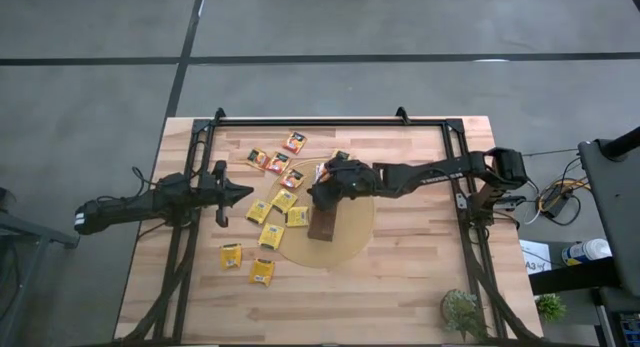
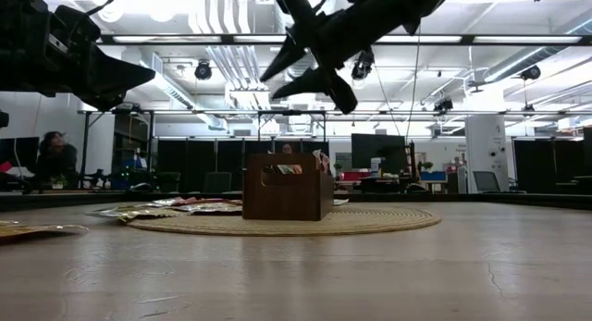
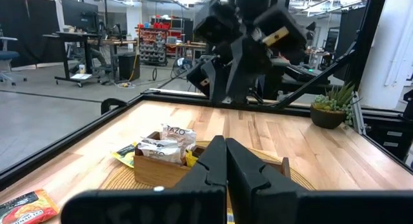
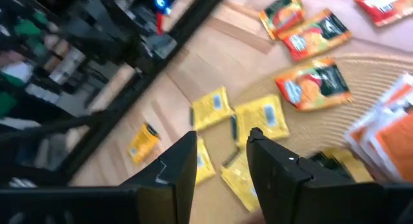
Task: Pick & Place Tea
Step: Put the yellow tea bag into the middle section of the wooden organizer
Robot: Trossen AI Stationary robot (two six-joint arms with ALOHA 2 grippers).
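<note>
Yellow tea sachets [image 1: 272, 219] and orange ones [image 1: 277, 161] lie flat on the table left of the dark-brown tray [image 1: 323, 224]. The tray stands on the round tan disc [image 1: 350, 237]. A few sachets [image 3: 166, 145] stand in the tray's far end. My right gripper [image 2: 269, 87] hangs open above the tray's far end, slanting down toward the table's left, with nothing between its fingers [image 4: 179, 164]. In its wrist view yellow sachets [image 4: 262, 118] lie on the table below. My left gripper [image 3: 225, 161] is shut, level, at the table's left, pointing at the tray.
The black frame rails [image 1: 190, 237] run along the table's left and right sides and its far edge. A small potted plant [image 1: 463, 311] stands at the near right corner. Bare wood lies right of the disc and along the near edge.
</note>
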